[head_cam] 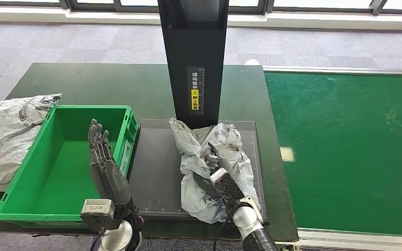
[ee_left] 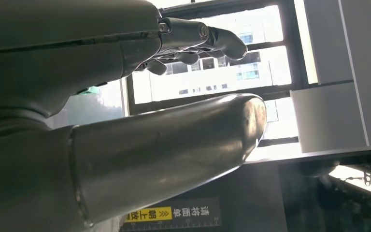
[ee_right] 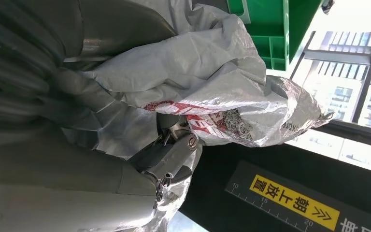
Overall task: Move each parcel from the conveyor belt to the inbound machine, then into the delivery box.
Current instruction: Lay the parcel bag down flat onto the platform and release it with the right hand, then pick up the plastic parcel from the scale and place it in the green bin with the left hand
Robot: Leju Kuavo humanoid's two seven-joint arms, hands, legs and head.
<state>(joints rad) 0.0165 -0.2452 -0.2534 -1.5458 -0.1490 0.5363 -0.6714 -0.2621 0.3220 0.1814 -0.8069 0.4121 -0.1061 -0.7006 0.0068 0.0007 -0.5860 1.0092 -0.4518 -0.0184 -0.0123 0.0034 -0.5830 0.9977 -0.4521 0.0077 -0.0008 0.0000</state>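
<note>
- Saw the grey parcel (head_cam: 209,167) lying crumpled on the dark scan plate (head_cam: 157,172), low in the middle of the head view, right below the tall black scanner post (head_cam: 196,57).
- Being let go by the right hand (head_cam: 221,180), fingers opening in the soft bag; thumb and fingers wrapped in its folds in the right wrist view (ee_right: 174,154).
- Kept flat and held up with nothing in it: the left hand (head_cam: 104,162), fingers straight and close together, just left of the plate, over the edge of the green box (head_cam: 36,172).
- Left bare so far, the green box at the lower left; more grey bags (head_cam: 8,130) piled beside it at the far left.
- Could slip out, being soft, thin plastic, if gripped by only part of the bag.
- Could droop and catch on the box wall during the carry across.
- Might bump into the raised left hand on the way.
</note>
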